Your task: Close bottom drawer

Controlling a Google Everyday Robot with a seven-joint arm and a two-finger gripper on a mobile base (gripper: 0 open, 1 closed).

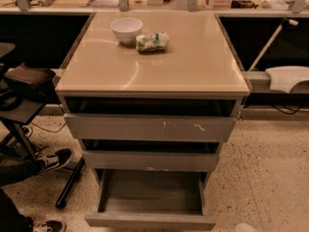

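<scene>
Low in the camera view, the bottom drawer [149, 220] stands pulled far out. Its shallow grey box is open and its slim front is nearest the camera, below the middle drawer [150, 161] and the top drawer [149, 128], both slightly ajar. The main risk, as I judge it, is an off-centre push. A pale sliver that I take to be the tool [247, 227] sits at the frame's bottom edge, just right of the drawer's front corner. A shove from there could skew the box in its runners and jam it, or slip off the corner. Pressing too high would catch the middle front instead. I cannot tell whether the tool is apart or together, and the rest of the arm is out of sight. The bowl [126, 29] and packet [152, 41] rest on the surface [159, 71], well apart from the tool.
</scene>
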